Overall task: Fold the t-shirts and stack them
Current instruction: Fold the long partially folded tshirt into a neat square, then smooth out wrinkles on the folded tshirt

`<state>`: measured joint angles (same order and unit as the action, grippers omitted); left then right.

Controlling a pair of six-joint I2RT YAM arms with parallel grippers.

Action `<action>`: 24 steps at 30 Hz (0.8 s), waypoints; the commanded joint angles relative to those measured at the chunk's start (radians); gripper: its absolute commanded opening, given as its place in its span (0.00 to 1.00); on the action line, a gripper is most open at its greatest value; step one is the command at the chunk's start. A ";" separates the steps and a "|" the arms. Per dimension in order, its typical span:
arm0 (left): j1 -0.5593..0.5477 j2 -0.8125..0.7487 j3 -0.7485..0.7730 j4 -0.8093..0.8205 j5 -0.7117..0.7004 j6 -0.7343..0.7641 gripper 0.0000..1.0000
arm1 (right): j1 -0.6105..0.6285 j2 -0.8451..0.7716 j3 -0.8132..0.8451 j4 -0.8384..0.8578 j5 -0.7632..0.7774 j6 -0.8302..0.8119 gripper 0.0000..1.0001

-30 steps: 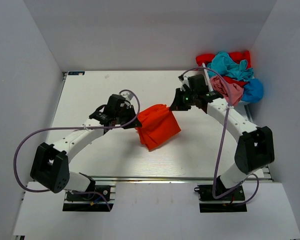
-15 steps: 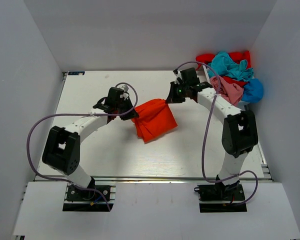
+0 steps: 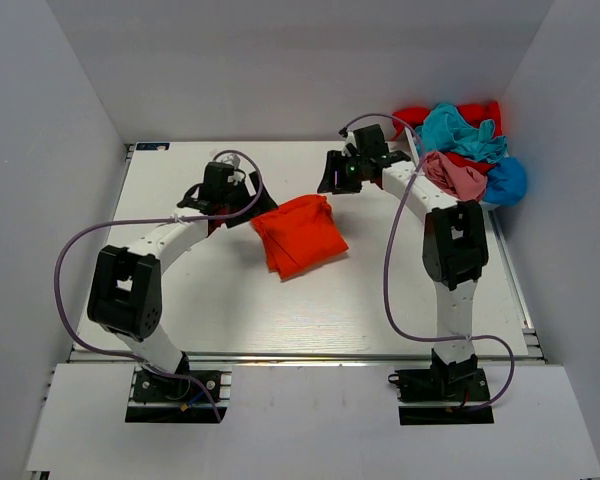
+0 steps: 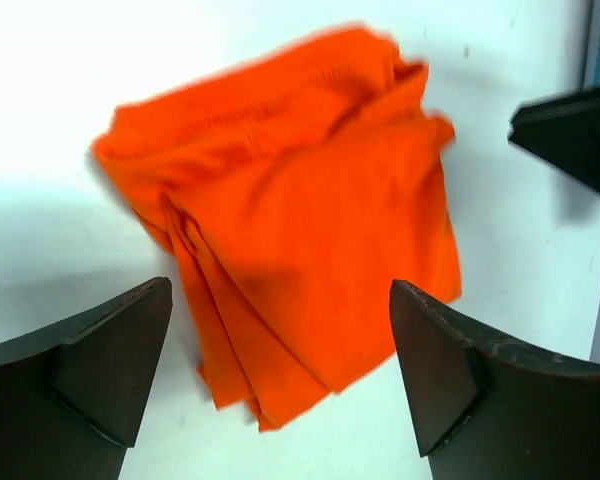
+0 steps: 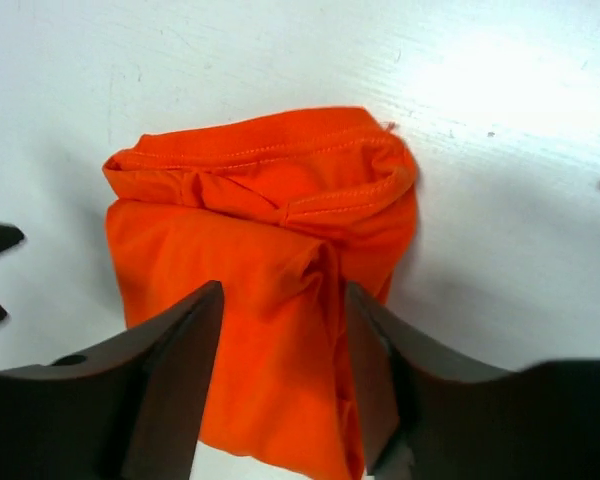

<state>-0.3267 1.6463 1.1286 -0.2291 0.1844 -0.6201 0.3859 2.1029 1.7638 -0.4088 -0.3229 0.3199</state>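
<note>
The left fingers (image 3: 246, 208) stood wide apart and held nothing. The right fingers (image 3: 331, 179) were also apart, less widely, and I saw no cloth between them. Both hovered just beside the orange-red t-shirt (image 3: 298, 235), one at each side of it. This shirt lay in the middle of the surface (image 3: 180, 300) as a compact folded packet, with some layers showing at its edges. The other t-shirts (image 3: 465, 150), teal, pink, red and blue, were crumpled in a heap at the far right corner. I judged that one shirt was folded and the heap was not yet begun, so most of the work remained.
</note>
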 commanded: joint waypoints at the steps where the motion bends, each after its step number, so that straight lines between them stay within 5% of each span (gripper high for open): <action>1: 0.014 -0.020 0.054 -0.002 -0.051 0.022 1.00 | -0.008 -0.015 0.065 0.027 -0.039 -0.031 0.59; 3: 0.014 -0.037 0.066 -0.012 -0.062 0.031 1.00 | -0.005 -0.058 0.042 0.027 -0.045 -0.039 0.69; 4: 0.014 -0.058 0.057 -0.001 -0.047 0.042 1.00 | -0.005 -0.072 0.011 0.034 -0.044 -0.045 0.87; 5: 0.014 -0.069 0.034 0.040 -0.004 0.042 1.00 | -0.005 -0.120 -0.033 0.041 -0.048 -0.053 0.90; 13: -0.009 -0.004 -0.013 0.163 0.263 0.092 1.00 | -0.001 -0.282 -0.315 0.240 -0.258 -0.009 0.90; 24: 0.000 0.210 0.014 0.183 0.288 0.083 1.00 | 0.004 -0.075 -0.231 0.341 -0.329 0.090 0.87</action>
<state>-0.3355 1.8374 1.1229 -0.0669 0.4427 -0.5468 0.3885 1.9614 1.4879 -0.1261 -0.6434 0.3649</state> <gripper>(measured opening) 0.994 0.868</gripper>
